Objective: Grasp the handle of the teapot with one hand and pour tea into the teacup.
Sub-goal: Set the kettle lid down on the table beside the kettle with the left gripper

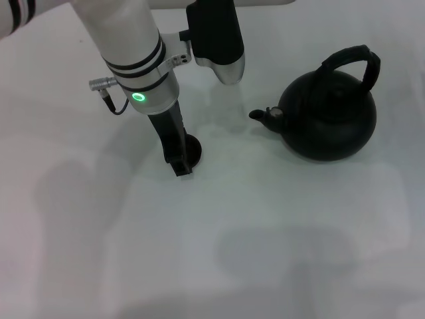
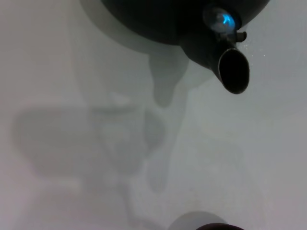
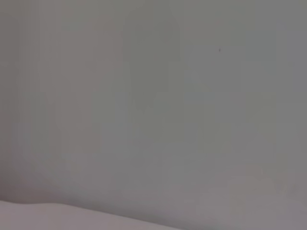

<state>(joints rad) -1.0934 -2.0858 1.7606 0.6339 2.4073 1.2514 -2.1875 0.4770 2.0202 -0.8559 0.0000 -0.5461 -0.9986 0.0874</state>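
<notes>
Teapot untouched, left arm low beside the cup

Teapot [image 1: 329,116] sits on the white table [image 1: 279,232], its spout [image 1: 264,116] toward the teacup [image 1: 192,149] — mostly hidden behind the left gripper [image 1: 179,159], whose fingers I cannot tell apart. Right gripper is out of sight. A good grasp means closing squarely around the arched handle [image 1: 352,60] top so the pot tips evenly. No labels or writing visible.

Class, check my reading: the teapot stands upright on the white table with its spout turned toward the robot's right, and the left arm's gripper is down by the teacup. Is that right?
One detail is wrong. In the head view the teapot stands upright on the table, but its spout is turned toward the robot's left, toward the teacup. The left gripper is indeed down by that cup.
</notes>
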